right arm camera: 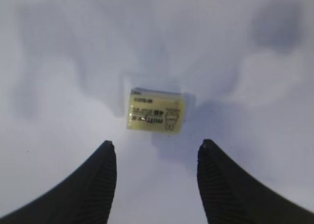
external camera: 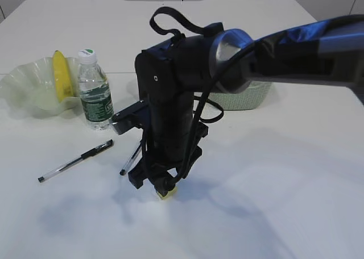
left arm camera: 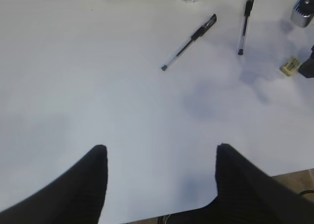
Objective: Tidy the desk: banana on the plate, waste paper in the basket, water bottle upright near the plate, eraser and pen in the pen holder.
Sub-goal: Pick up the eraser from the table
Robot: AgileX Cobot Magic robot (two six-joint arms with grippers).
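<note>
The pale yellow eraser lies flat on the white desk. My right gripper hangs open just above it, one finger to each side and not touching. From the exterior view that gripper points straight down over the eraser. The banana rests in the green glass plate, and the water bottle stands upright beside it. One pen lies loose, a second pen is half hidden behind the arm. My left gripper is open and empty. Waste paper and pen holder are out of view.
The sage-green basket sits behind the right arm, mostly hidden. The left wrist view shows both pens, the eraser at far right and the desk's front edge just below the fingers.
</note>
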